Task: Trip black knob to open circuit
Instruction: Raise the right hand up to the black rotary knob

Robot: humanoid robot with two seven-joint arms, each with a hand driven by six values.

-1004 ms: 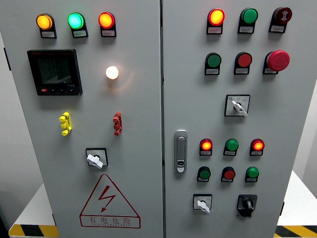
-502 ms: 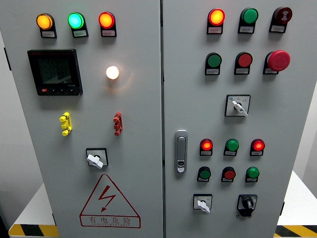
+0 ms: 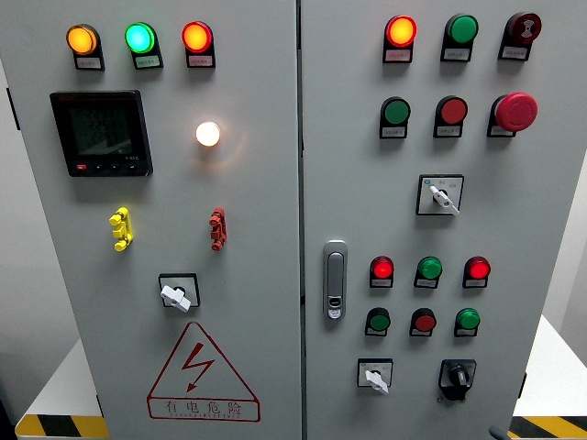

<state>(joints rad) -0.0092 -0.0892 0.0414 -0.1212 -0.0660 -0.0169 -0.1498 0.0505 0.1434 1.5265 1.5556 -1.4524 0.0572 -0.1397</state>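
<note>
The black knob [image 3: 457, 377] sits at the lower right of the grey cabinet's right door [image 3: 541, 220], on a black square plate, its pointer roughly upright. Just to its left is a white-handled rotary switch [image 3: 375, 377]. A small grey tip of my right hand [image 3: 499, 433] pokes in at the bottom edge, below and right of the knob and clear of it. My left hand is out of view.
Above the knob are two rows of red and green lamps and buttons [image 3: 427, 269]. Higher up are another rotary switch [image 3: 440, 194] and a red mushroom stop button [image 3: 515, 111]. A metal door latch [image 3: 335, 280] is beside the door seam. The left door carries a meter [image 3: 101, 133] and a warning triangle [image 3: 202, 374].
A grey tip of my right hand has come into view at the bottom edge. The two red lamps in the row above the knob look dimmer than before.
</note>
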